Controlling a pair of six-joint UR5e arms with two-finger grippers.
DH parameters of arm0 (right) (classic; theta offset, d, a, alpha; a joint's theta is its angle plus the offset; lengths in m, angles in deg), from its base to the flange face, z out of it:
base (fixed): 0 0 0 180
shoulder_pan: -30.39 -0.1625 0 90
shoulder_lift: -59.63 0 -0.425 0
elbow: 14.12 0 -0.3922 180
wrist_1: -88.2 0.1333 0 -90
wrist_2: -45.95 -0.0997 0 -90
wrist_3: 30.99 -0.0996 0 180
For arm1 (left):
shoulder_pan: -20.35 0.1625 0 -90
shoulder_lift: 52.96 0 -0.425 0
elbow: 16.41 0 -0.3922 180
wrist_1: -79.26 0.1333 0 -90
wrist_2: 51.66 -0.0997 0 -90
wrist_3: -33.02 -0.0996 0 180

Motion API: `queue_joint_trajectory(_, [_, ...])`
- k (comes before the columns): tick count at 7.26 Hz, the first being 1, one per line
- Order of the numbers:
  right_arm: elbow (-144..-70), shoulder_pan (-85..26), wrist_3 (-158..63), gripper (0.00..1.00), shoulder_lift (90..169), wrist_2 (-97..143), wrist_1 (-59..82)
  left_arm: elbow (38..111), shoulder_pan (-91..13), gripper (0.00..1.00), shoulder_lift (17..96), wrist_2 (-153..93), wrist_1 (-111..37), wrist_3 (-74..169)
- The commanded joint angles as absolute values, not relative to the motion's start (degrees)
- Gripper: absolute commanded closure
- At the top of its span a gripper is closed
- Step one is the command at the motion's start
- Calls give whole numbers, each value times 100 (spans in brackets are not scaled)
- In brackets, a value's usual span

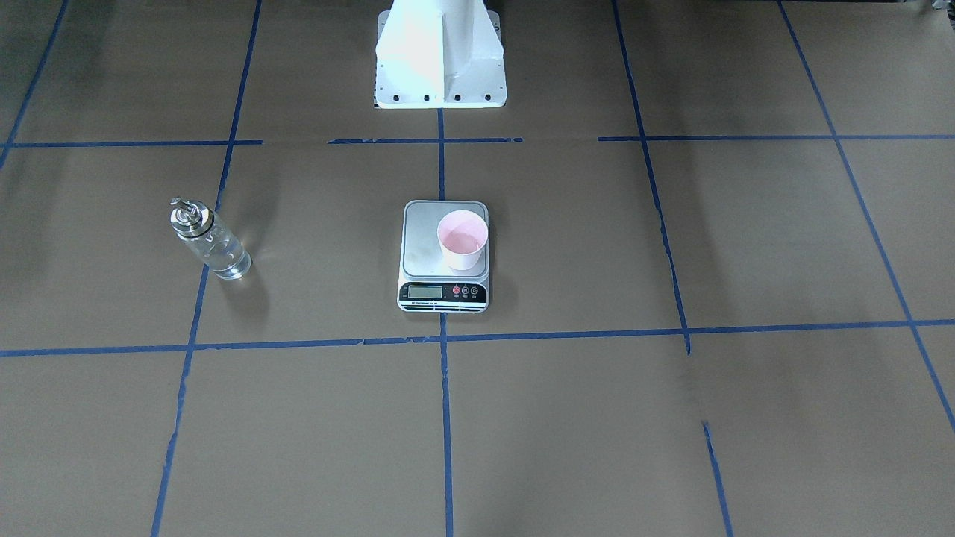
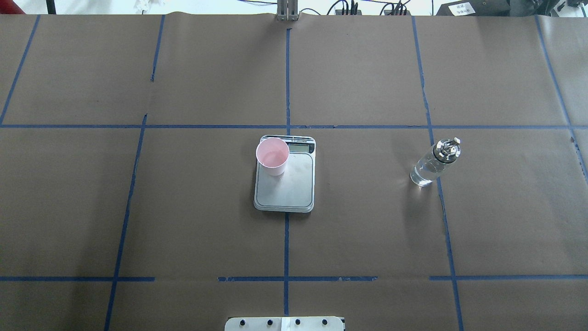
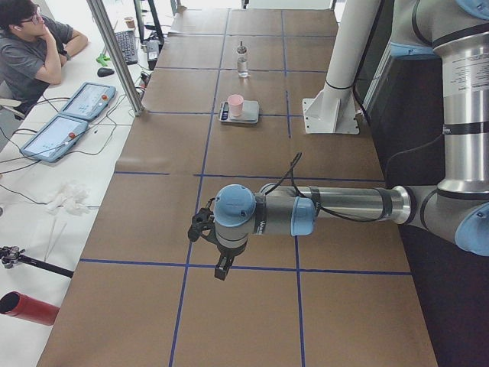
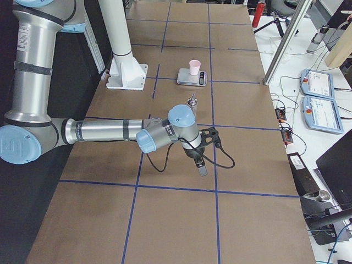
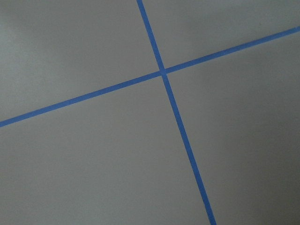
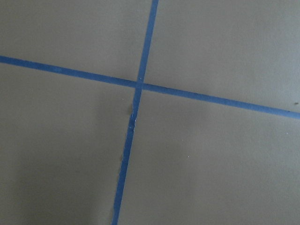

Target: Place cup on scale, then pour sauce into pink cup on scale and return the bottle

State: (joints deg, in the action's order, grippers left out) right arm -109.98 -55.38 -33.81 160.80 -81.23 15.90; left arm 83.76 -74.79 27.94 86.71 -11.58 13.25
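Above bare bench toward its left end, the left claw (image 3: pixel 222 267) hangs from a level forearm; whether it is wide or narrow I cannot tell, nor for the right claw (image 4: pixel 202 168) at the opposite end. Mid-bench, the cup (image 2: pixel 272 156) stands on the far left corner of the scale (image 2: pixel 287 191). Well to the right, the bottle (image 2: pixel 432 164) stands upright with clear sauce (image 2: pixel 423 174) inside.

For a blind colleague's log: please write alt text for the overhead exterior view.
A pink cup stands on a kitchen scale at centre, on its far-left corner beside the display. A clear, silver-capped glass bottle stands apart to the right. No arms show.
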Motion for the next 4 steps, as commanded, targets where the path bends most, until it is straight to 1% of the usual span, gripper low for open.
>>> queue_joint_trajectory(1, [-10537, -5547, -3319, 0, 16114, -8630, 1569, 8405, -7458, 0, 2798, 8756, -1162, 1824])
queue_joint_trajectory(2, [-10439, -5556, -3319, 0, 16115, -8711, 1586, 8423, -7458, 0, 2798, 8721, -1206, 1773])
queue_joint_trajectory(3, [-10447, -5582, -3389, 0, 16202, -8703, 1621, 8431, -7458, 0, 2833, 8712, -1198, 1773])
queue_joint_trajectory(4, [-10490, -5635, -3389, 0, 16124, -8747, 1561, 8405, -7466, 0, 2825, 8721, -1197, 1773])
